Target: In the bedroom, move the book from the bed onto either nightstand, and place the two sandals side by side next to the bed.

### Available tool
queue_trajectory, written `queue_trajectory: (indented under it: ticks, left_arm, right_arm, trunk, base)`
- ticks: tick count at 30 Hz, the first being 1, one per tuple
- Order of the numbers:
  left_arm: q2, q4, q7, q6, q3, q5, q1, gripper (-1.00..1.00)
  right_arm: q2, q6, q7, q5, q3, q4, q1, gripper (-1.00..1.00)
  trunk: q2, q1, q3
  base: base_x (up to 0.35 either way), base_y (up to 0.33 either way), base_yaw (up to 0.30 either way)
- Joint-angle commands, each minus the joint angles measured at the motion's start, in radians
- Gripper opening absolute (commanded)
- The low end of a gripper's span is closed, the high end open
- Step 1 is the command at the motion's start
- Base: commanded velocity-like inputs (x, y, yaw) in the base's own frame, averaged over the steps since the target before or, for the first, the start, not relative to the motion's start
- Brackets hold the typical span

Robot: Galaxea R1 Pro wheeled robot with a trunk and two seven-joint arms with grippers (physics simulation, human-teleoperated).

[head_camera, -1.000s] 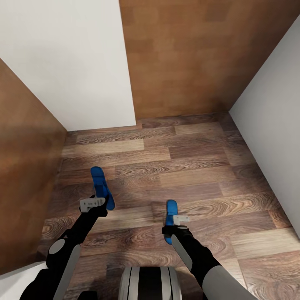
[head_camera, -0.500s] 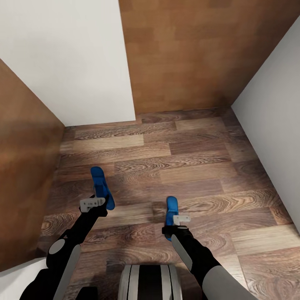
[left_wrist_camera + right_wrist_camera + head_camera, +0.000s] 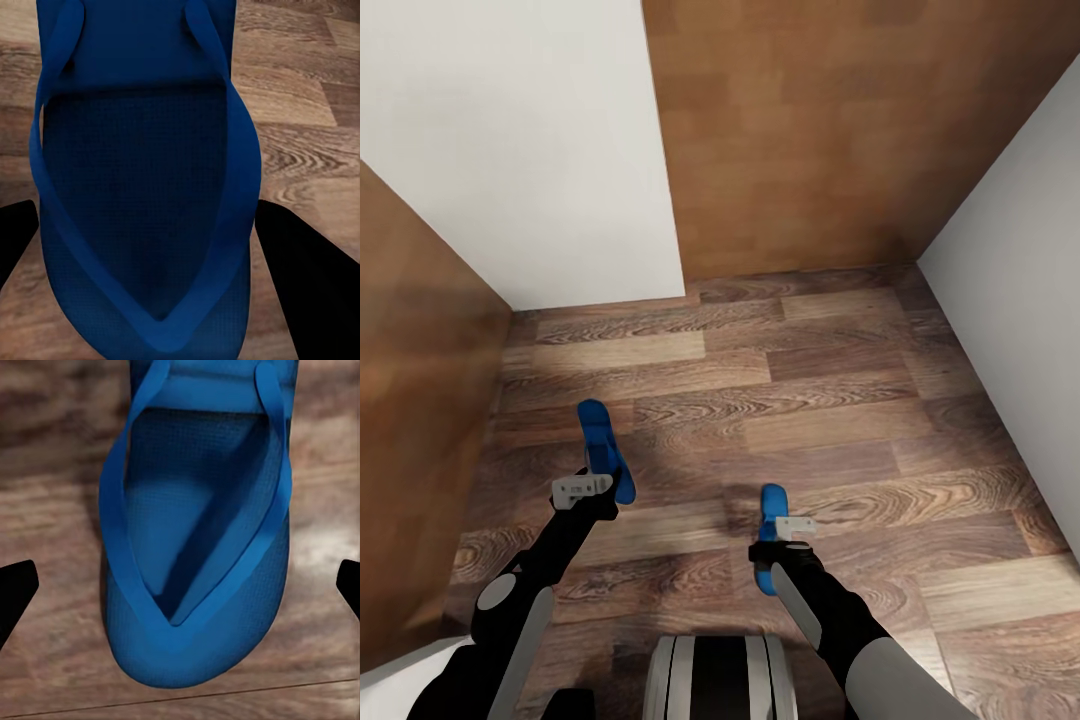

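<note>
The left (image 3: pixel 592 487) pincer grips one blue sandal (image 3: pixel 603 450) (image 3: pixel 770 520) above the floor (image 3: pixel 840 400); the right one is open around the other, which lies on the floor (probably to carry both bedward together).

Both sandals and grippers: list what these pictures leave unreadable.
- Left sandal: toe end partly hidden behind left gripper in head view; cut off by frame edges in left wrist view.
- Right sandal: middle covered by right gripper.
</note>
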Motion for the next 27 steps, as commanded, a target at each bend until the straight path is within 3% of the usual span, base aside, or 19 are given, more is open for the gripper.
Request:
queue_trajectory:
  ticks: [1, 12, 27]
  left_arm:
    - [0.000, -0.001, -0.002, 0.007, 0.000, 0.010, 0.000, -1.00]
    - [0.000, -0.001, -0.002, 0.007, 0.000, 0.011, 0.000, -1.00]
    - [0.000, -0.001, -0.002, 0.008, 0.000, 0.011, 0.000, -1.00]
  right_arm:
    - [-0.001, 0.002, -0.010, -0.010, 0.004, -0.001, -0.001, 1.00]
    - [-0.001, 0.002, -0.010, -0.010, 0.005, -0.001, -0.001, 1.00]
    - [-0.001, 0.002, -0.010, -0.010, 0.005, -0.001, -0.001, 1.00]
  trunk:
    - [0.000, 0.000, -0.001]
    - [0.000, 0.000, -0.001]
    - [0.000, 0.000, -0.001]
  base:
    - [0.014, 0.000, 0.000]
    - [0.109, 0.000, 0.000]
    - [0.008, 0.000, 0.000]
